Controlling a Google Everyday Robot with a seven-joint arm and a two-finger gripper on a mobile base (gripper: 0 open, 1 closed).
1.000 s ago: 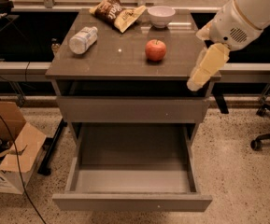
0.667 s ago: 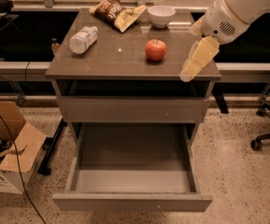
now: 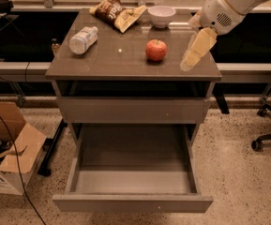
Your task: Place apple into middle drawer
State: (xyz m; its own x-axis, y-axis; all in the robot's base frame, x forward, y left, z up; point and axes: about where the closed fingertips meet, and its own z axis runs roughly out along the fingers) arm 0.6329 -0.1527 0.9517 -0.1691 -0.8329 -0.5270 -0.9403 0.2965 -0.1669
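Red apple (image 3: 156, 49) sits ungrasped on the table (image 3: 102, 62), near the hand (image 3: 189, 62), whose state I cannot tell. Below it, the drawer (image 3: 132, 203) stands open; grasping and placing remain.

Warm, dimmish indoor light falls from above, leaving a small glare dot on the cabinet top (image 3: 102, 64) left of the apple (image 3: 156, 50), which has a short soft shadow beneath it. The open drawer (image 3: 132, 203) is lighter at the front than at the back, while the recess under the top is dark. The gripper (image 3: 193, 55), over the top's right edge, looks bright pale yellow.
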